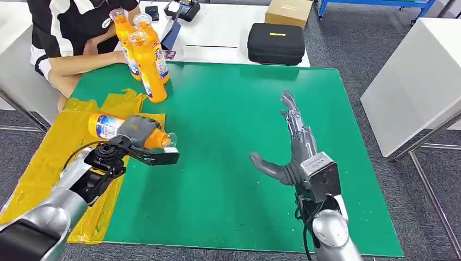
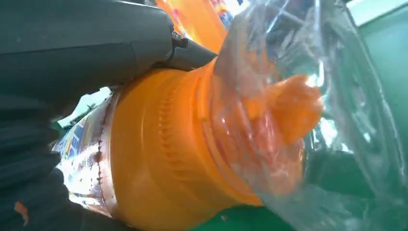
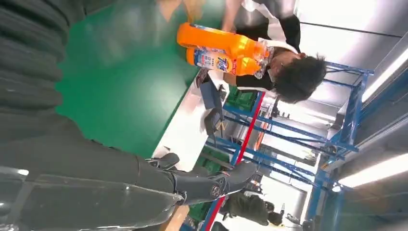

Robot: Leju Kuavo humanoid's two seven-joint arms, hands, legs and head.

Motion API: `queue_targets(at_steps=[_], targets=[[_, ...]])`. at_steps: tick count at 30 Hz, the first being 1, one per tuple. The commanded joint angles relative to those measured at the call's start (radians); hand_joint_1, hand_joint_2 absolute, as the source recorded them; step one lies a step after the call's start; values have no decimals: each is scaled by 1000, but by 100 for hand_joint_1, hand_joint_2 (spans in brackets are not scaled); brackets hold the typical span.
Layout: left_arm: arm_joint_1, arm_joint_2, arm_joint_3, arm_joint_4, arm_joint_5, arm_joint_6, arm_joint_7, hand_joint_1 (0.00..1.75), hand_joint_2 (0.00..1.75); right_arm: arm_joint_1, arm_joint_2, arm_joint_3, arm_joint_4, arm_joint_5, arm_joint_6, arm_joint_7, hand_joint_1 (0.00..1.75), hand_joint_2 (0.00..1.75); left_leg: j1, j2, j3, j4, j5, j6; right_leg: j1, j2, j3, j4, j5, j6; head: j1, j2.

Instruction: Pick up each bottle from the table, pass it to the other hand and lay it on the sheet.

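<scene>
Right up close, in the left wrist view, sits the orange bottle point(image 2: 192, 159) with its clear cap, held tight by the robot's left hand point(image 1: 142, 136). From the head view, this bottle lies on its side in that hand, just over the edge where the yellow sheet point(image 1: 38, 163) meets the green mat point(image 1: 228, 136). The right hand point(image 1: 293, 147) is empty, with its fingers spread wide, well apart from the bottle over the middle of the mat. So the bottle seems to be in the second hand now, and I think the step is laying it down. Next, the left hand needs to bring the bottle fully over the sheet, lower it flat and let go gently, or it may roll. Three more bottles point(image 1: 144, 54) stand at the far corner of the mat, beside a person's arm point(image 1: 81, 65). Behind the mat is a white table point(image 1: 217, 32) with a black case point(image 1: 276, 43) and a cardboard box point(image 1: 289, 11). Grey carpet point(image 1: 348, 43) covers the floor.
</scene>
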Motion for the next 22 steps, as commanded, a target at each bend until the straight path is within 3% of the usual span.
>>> queue_targets(at_steps=[1,22], targets=[[1,-61,45,98,28,56,37,0,175,14,8,-10,-32,25,-10,14,0,175,0,-1,4,0,-2,1,0,0,4,0,-2,-4,0,0],[17,-83,83,102,32,90,54,0,175,16,19,-12,-34,52,-7,24,0,175,0,0,3,0,-2,0,1,1,3,0,-1,-4,0,0]])
